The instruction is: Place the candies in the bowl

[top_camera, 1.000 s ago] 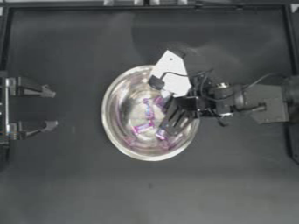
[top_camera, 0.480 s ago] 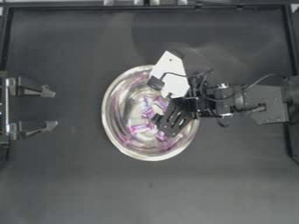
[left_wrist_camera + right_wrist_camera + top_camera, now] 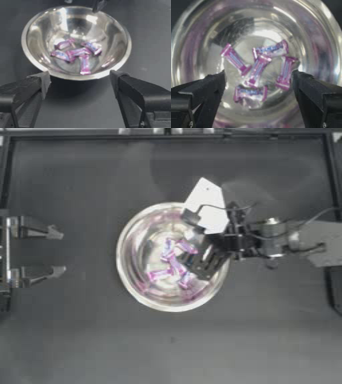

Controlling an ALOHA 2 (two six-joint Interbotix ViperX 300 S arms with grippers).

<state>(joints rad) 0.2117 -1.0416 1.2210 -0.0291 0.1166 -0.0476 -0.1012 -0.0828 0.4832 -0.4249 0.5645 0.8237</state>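
Five candies [image 3: 258, 72] lay in the bowl [image 3: 133, 278]. The right tool [image 3: 200, 263] hung open and empty at its 3 o'clock rim; the left tool [image 3: 57, 253] sat open at 9 o'clock. The candies looked light and slippery, best pinched mid-body.

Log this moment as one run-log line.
candies: five in bowl | right gripper: open over bowl, empty | left gripper: open, parked left

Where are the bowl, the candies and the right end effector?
bowl [image 3: 137, 278]: top view, bare inner wall.
candies [image 3: 258, 68]: right wrist view, middle candy's wrapper.
right end effector [image 3: 200, 262]: top view, between its fingertips.

Even overhead light; bright glare inside bowl [image 3: 143, 283]; soft focus throughout; faint shadows on table [image 3: 80, 338].
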